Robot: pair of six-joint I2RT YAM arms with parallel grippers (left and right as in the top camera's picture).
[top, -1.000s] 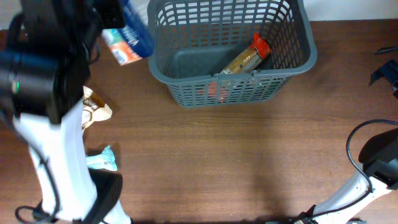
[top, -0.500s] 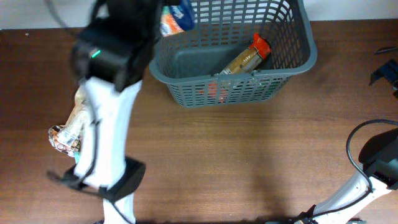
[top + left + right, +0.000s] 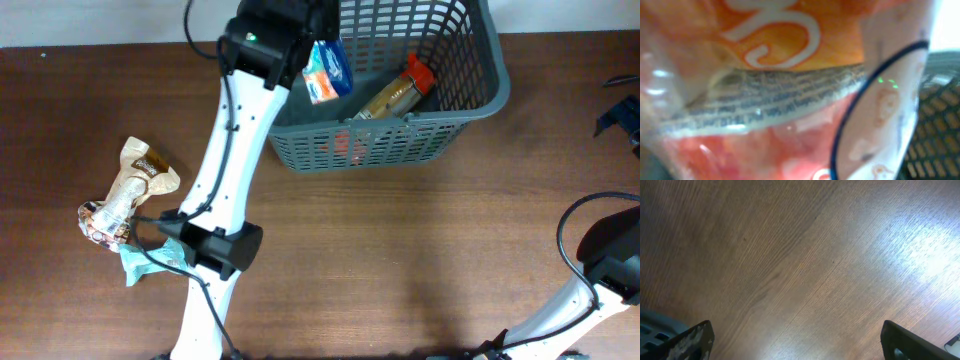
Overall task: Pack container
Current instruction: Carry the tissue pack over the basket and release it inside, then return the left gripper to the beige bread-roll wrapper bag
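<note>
The dark grey lattice basket [image 3: 470,95] stands at the table's back centre. A brown and red snack packet lies on its floor, and something red [image 3: 345,146] shows through the front wall. My left gripper [image 3: 312,50] is shut on a blue, orange and white packet [image 3: 327,70] and holds it above the basket's left part, just inside the rim. That packet [image 3: 765,75] fills the left wrist view and hides the fingers; the basket wall [image 3: 940,130] shows at the right. My right gripper [image 3: 797,340] is open and empty over bare wood.
On the left of the table lie a crumpled tan snack bag [image 3: 142,170], a printed bag [image 3: 103,218] and a teal packet [image 3: 150,260]. The left arm's elbow joint is beside them. The right arm [image 3: 610,250] is at the far right edge.
My left arm has swung right from the table's left side, carrying the packet from outside the basket to above its left part. The right arm has not moved.
</note>
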